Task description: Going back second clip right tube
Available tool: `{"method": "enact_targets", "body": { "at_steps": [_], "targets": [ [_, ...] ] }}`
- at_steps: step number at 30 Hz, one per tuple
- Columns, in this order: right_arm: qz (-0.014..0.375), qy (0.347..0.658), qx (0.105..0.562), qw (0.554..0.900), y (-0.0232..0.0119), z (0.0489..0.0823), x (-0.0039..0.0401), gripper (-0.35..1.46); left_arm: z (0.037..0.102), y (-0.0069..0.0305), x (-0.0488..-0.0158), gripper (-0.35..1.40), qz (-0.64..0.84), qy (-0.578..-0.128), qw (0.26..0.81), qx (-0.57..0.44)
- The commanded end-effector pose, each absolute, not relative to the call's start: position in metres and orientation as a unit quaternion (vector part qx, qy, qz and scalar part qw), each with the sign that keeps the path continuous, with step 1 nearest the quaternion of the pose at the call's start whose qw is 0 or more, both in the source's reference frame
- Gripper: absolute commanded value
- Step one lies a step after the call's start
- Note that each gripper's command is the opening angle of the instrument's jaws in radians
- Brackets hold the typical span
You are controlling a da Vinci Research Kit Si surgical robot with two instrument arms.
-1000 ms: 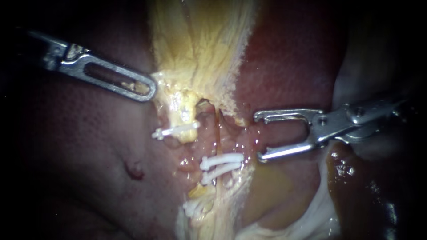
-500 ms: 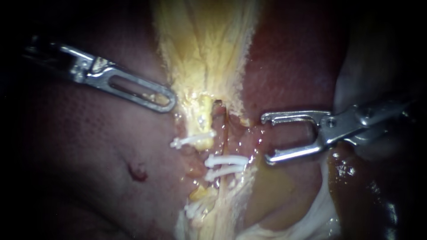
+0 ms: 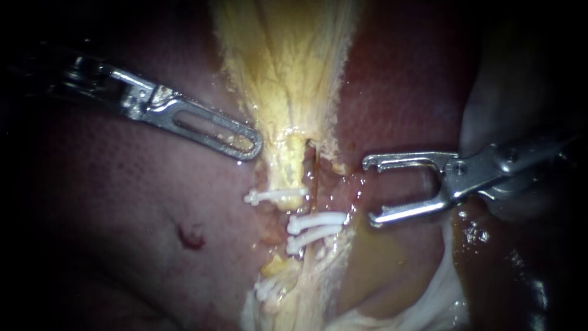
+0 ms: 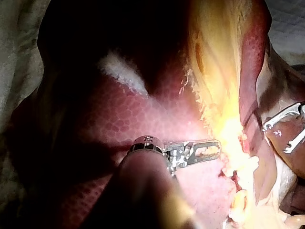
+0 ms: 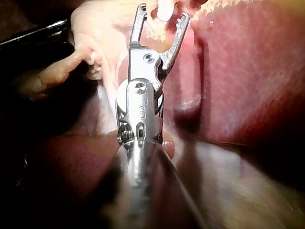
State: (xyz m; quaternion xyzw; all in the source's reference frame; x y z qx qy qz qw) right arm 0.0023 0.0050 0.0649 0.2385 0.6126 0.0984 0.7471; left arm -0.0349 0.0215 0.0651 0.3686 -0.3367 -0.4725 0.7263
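Dark surround, one bright pool of light
Your endoscope view fades to black at every edge, and the light is strongest down its middle. From the left wrist camera you see dim, pale, crumpled cloth (image 4: 16, 43) beyond the liver (image 4: 143, 119), and a whiter cloth (image 4: 291, 21) past its other side.

Right instrument (image 3: 369, 190) gapes open just beside two clips (image 3: 315, 220); left instrument (image 3: 252, 147) seemingly grips yellow tissue (image 3: 282, 67).
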Motion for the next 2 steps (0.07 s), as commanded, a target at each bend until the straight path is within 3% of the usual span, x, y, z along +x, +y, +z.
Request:
{"method": "enact_targets", "body": {
  "at_steps": [1, 2],
  "targets": [
    [0.099, 0.613, 0.238, 0.747, 0.0051, 0.0649, 0.0024, 0.50, 0.0650, 0.0215, -0.0348, -0.35, -0.473, -0.337, 0.726, 0.369],
    [0.099, 0.613, 0.238, 0.747, 0.0051, 0.0649, 0.0024, 0.50, 0.0650, 0.0215, -0.0348, -0.35, -0.473, -0.337, 0.726, 0.369]
  ]
}}
